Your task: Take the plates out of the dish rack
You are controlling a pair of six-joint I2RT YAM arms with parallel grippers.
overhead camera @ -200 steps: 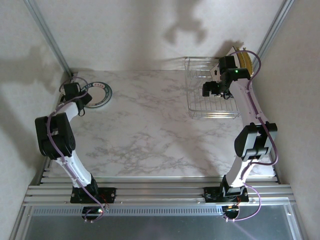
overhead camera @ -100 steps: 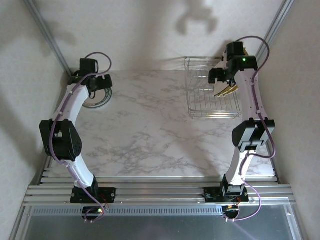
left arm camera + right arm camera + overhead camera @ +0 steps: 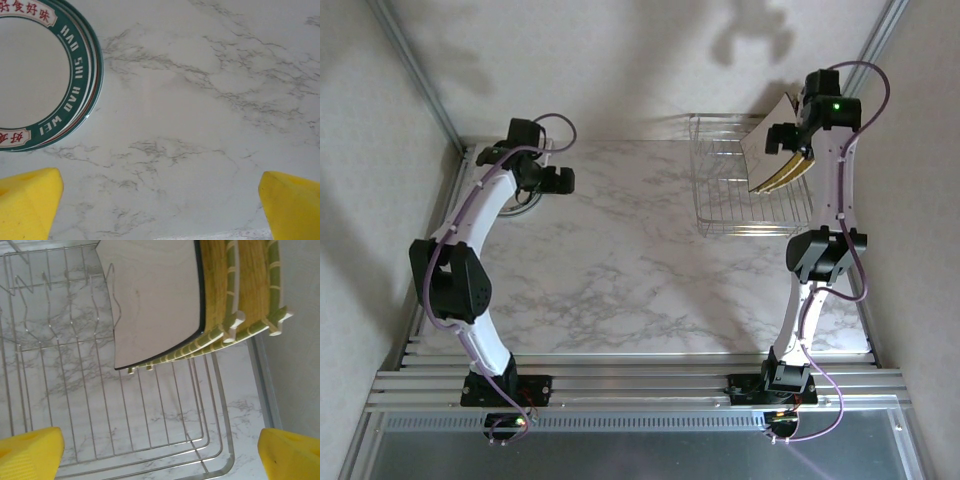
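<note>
A round white plate with a green lettered rim (image 3: 75,75) (image 3: 523,204) lies flat on the marble at the back left, partly under my left arm. My left gripper (image 3: 557,180) hovers just to its right, open and empty, its yellow fingertips (image 3: 27,202) wide apart over bare marble (image 3: 160,210). The wire dish rack (image 3: 745,231) stands at the back right. A white square plate (image 3: 155,295) and yellow wood-grain plates (image 3: 250,285) lean in its right end (image 3: 775,160). My right gripper (image 3: 787,136) hangs open above them, with nothing between its fingers (image 3: 160,455).
The rack's left part holds bare upright dividers (image 3: 55,305). Its right rim sits close to the table's metal edge rail (image 3: 265,385) and the side wall. Open marble (image 3: 620,250) lies between the two arms.
My left gripper opened fully, rose off the round plate and swung right. My right arm lifted and moved back and right, uncovering the leaning square plates.
</note>
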